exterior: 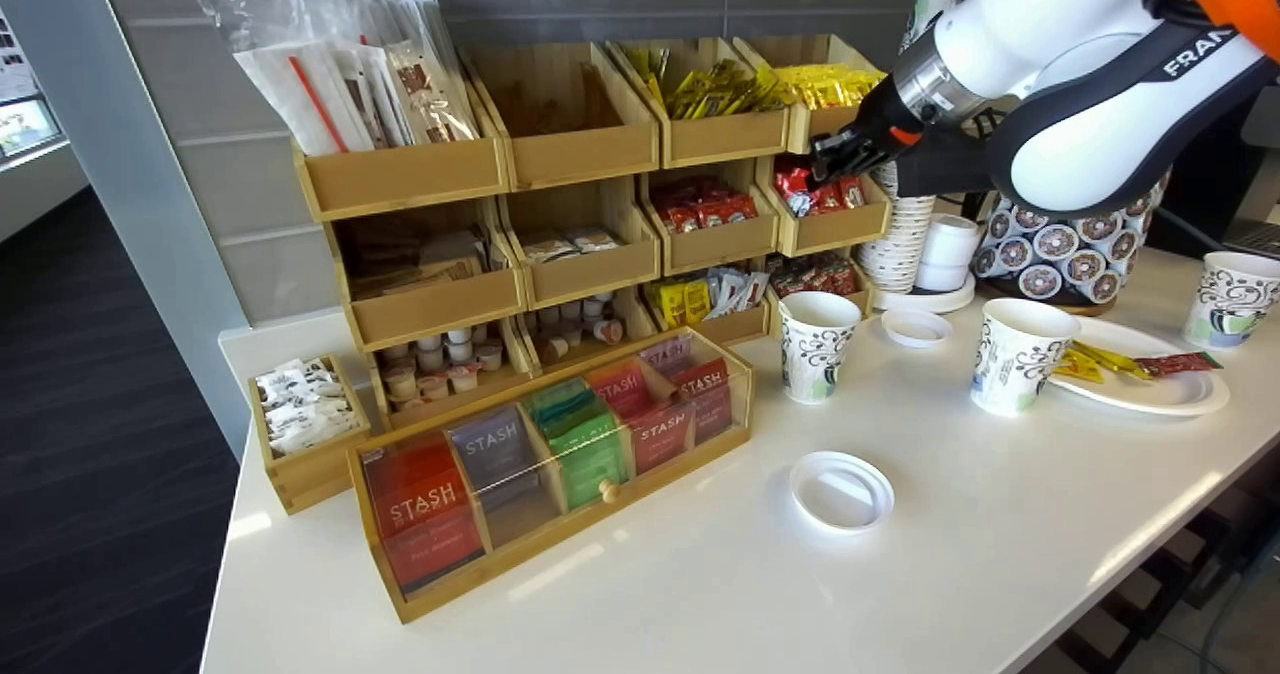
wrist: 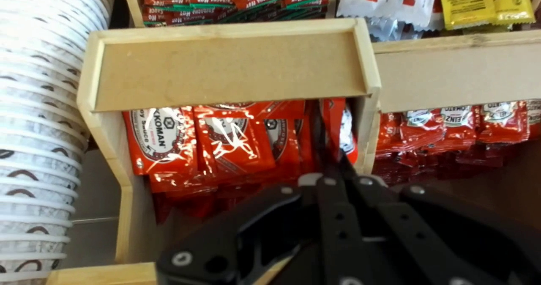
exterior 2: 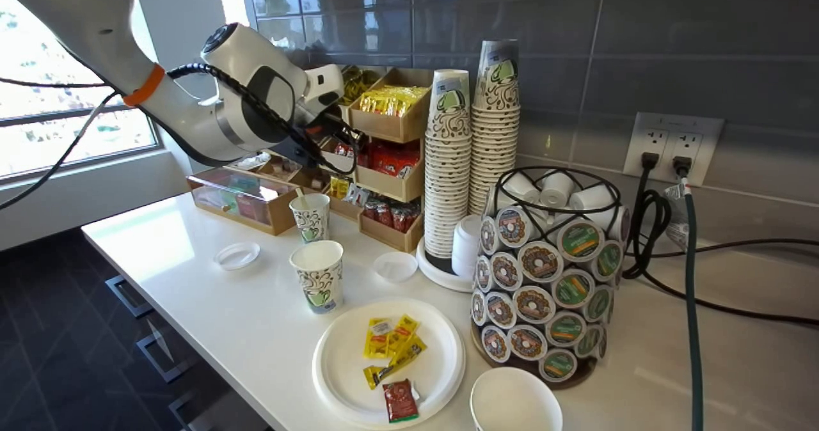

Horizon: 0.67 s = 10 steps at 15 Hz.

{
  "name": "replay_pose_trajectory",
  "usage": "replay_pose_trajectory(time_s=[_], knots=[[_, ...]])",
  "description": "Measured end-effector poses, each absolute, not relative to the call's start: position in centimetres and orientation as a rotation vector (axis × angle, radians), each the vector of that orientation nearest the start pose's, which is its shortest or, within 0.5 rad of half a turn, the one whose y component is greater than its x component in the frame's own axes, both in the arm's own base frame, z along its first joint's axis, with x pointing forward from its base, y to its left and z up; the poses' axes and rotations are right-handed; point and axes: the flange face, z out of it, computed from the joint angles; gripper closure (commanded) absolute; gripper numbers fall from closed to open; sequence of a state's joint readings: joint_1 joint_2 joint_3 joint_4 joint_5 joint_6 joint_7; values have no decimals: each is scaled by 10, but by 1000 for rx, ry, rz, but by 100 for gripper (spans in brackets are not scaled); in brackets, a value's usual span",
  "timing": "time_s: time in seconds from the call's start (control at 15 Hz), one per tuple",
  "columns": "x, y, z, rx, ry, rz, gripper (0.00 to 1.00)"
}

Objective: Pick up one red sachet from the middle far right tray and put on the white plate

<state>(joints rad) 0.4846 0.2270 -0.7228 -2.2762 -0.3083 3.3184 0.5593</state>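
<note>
Inside the tray (wrist: 228, 69), the tool (exterior: 821, 163), almost pressed together, appears to pinch a red sachet (wrist: 334, 124) (edge-on, I'd say, lying along the tool's line). The white plate (exterior 2: 345, 367) lies well apart.

The white arm (exterior 2: 195, 124) is bent; wrist (exterior: 937, 82) sloping down; black jaws pinched together.

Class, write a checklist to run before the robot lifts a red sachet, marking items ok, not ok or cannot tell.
1. Gripper at the middle far right tray: ok.
2. Firm grip on a red sachet: cannot tell; jaws close together, contact unclear.
3. Only one sachet taken: cannot tell; others lie close beside it.
4. Side clearance: not ok, I'd judge; stacked paper cups stand beside the tray.
5. White plate has bare space around its packets: ok.
</note>
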Motion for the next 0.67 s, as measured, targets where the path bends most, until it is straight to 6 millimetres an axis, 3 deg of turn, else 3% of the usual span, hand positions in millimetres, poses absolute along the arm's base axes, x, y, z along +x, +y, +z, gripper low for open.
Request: replay_pose_trajectory(time_s=[0.67], knots=[[554, -105, 378, -2731, 878, -1301, 100]])
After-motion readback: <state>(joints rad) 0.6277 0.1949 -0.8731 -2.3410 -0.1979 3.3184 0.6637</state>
